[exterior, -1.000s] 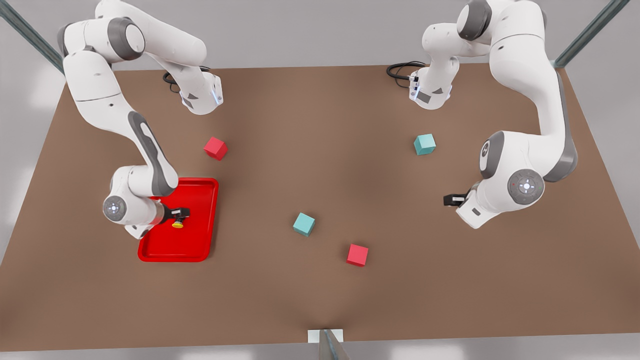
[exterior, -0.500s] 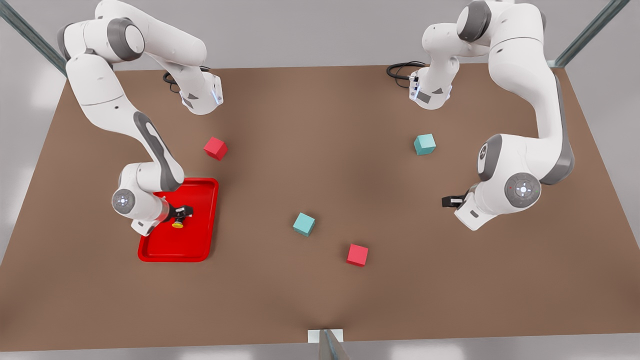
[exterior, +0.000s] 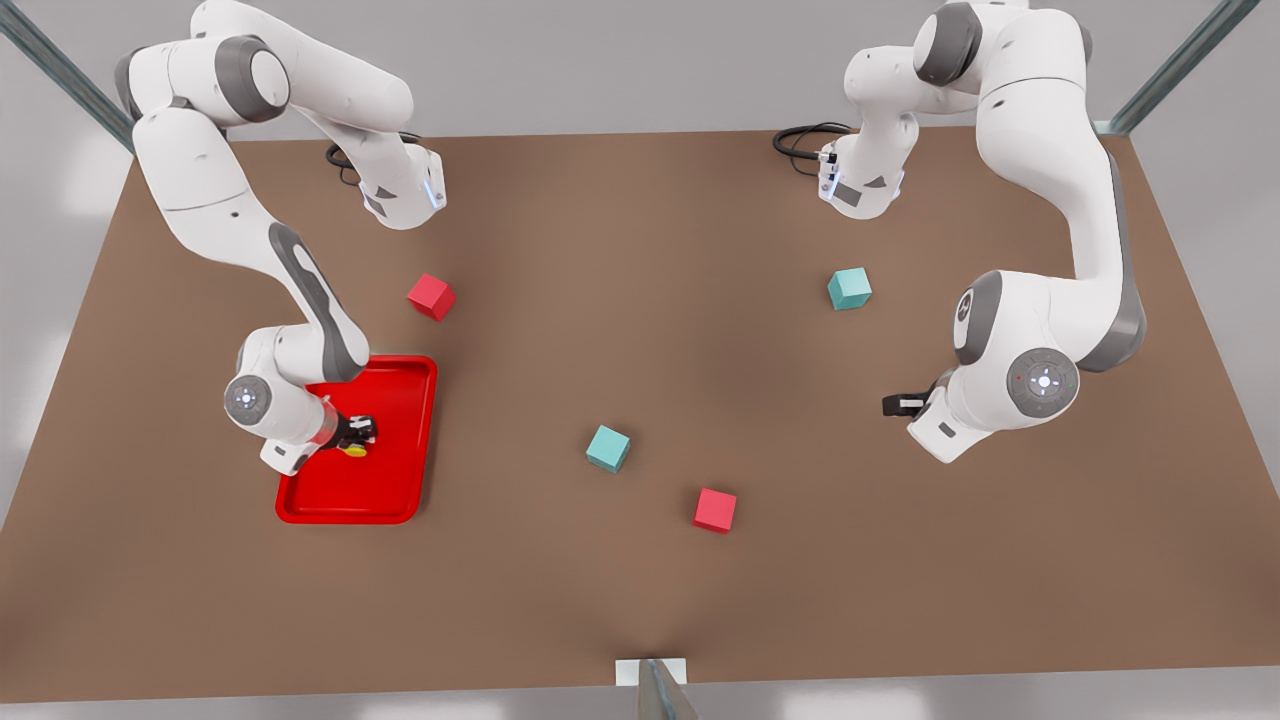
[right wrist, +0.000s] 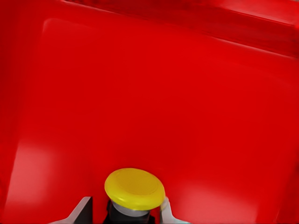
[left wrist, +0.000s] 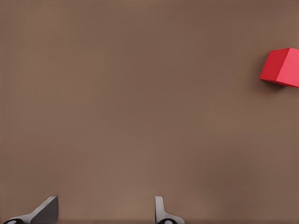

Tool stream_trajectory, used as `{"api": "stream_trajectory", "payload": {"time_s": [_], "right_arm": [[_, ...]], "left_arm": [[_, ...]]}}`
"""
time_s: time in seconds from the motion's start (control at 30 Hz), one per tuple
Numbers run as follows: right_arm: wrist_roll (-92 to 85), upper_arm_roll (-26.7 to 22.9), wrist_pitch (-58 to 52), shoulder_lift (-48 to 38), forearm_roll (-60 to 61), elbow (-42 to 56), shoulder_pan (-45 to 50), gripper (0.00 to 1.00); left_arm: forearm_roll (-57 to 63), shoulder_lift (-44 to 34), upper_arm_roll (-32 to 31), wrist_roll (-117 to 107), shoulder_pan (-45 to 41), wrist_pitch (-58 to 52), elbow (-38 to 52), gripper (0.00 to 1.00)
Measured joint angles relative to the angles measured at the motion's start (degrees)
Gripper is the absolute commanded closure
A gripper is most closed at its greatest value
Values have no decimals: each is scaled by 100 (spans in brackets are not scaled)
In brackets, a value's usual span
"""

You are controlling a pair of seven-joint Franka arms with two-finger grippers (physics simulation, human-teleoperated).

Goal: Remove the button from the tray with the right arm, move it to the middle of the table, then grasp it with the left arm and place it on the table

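Observation:
The button (exterior: pixel 355 450), a yellow domed cap on a small grey body, sits in the red tray (exterior: pixel 400 490) on the table (exterior: pixel 640 250) at the front view's left. My right gripper (exterior: pixel 358 434) is down over it. In the right wrist view the button (right wrist: pixel 134 188) stands between the right gripper's (right wrist: pixel 125 211) fingertips on the tray floor (right wrist: pixel 163 93); one finger sits close beside it and a small gap shows on the other side. My left gripper (exterior: pixel 893 404) waits open above bare table at the front view's right, and its fingers (left wrist: pixel 46 211) stand wide apart.
Two red cubes (exterior: pixel 431 297) (exterior: pixel 715 510) and two teal cubes (exterior: pixel 608 448) (exterior: pixel 849 289) lie scattered on the table. One red cube (left wrist: pixel 281 66) shows in the left wrist view. Black cables (exterior: pixel 800 140) lie near the far edge.
The right gripper has dropped lower onto the button and its arm shifted slightly towards the tray's middle. The left arm has drifted a little.

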Motion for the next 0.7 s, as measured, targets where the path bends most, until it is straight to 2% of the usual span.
{"api": "stream_trajectory", "payload": {"time_s": [0.7], "right_arm": [[84,25,-566,36,-321,415,-211,36]], "left_arm": [[0,-16,-9,-50,-37,-28,6,0]]}}
